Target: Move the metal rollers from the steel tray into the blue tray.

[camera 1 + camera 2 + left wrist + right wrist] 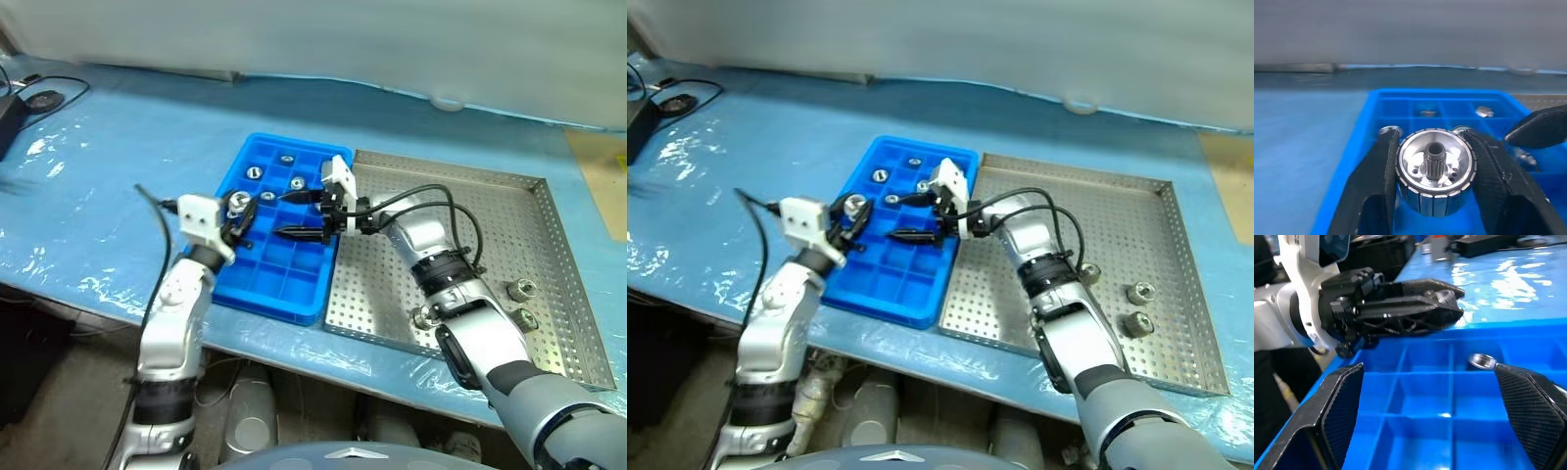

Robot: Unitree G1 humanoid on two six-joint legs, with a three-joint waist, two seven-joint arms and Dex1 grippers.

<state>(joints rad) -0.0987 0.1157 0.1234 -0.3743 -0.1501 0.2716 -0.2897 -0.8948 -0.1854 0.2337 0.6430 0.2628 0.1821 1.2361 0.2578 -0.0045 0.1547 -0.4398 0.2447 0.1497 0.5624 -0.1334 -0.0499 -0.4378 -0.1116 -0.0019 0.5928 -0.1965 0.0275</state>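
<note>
A metal roller [1436,177] is clamped between the left gripper [235,217] fingers above the blue tray [257,284], where other rollers [254,172] lie. The right gripper [299,214] fingers are spread wide over it. More rollers [520,290] remain in the steel tray [549,235]

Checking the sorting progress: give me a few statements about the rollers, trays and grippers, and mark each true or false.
1. The left gripper holds a roller. True.
2. The right gripper is shut on a roller. False: it is open, over the blue tray.
3. The steel tray has no rollers left. False: a few still lie near its right side.
4. Some rollers already sit in the blue tray's far compartments. True.
5. The blue tray lies to the right of the steel tray. False: it lies to its left.
</note>
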